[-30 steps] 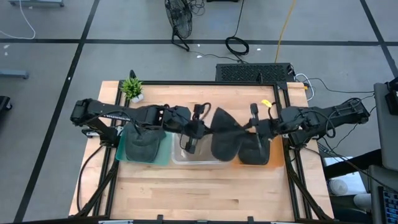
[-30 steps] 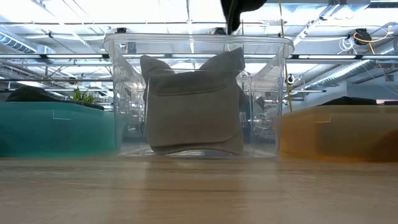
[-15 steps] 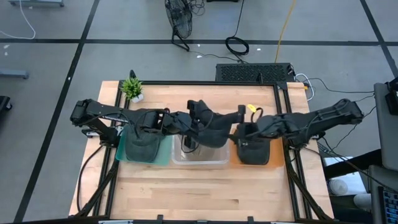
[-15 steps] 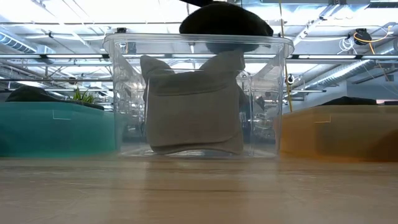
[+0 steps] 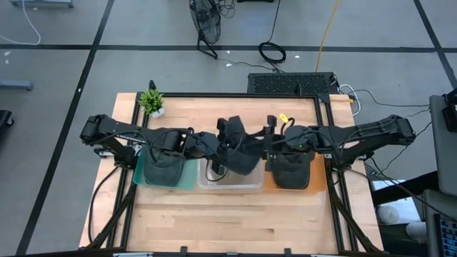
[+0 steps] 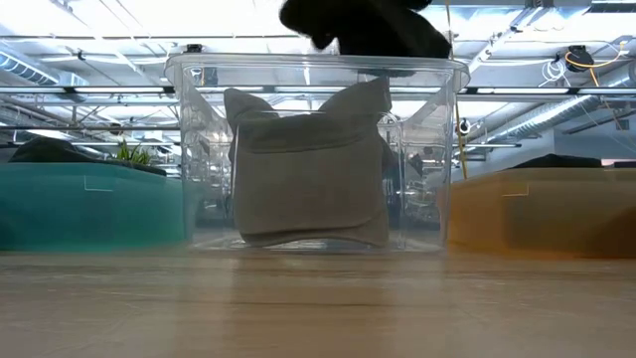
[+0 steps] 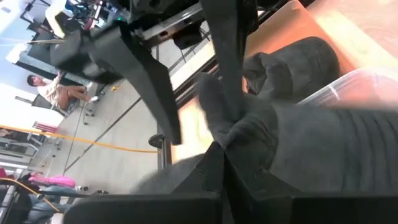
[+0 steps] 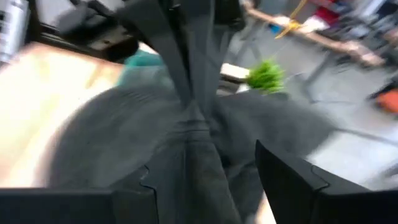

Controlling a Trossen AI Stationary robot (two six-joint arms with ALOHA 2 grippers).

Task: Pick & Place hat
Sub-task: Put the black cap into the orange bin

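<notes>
While both arms meet over the clear bin at the table's centre, a dark hat hangs between them, bunched just above the bin's rim; the low view shows it as a dark mass at 12 o'clock over the bin. Reaching in from 9 o'clock, the left gripper has its jaws pinched tight on a fold of the hat's cloth, as the left wrist view shows. From 3 o'clock the right gripper comes in, and its jaws are still closing, half open, on the hat's fabric, though that wrist view is smeared.

Inside the clear bin a tan hat already stands. A teal bin at 9 o'clock and an orange bin at 3 o'clock each hold a dark hat. A small plant sits at 10 o'clock.

The step in hand seems to be a handover to the right gripper, with the hat held over the middle bin. Next, I judge, the right jaws must close on the hat before the left jaws open, so that the cloth doesn't fall.
</notes>
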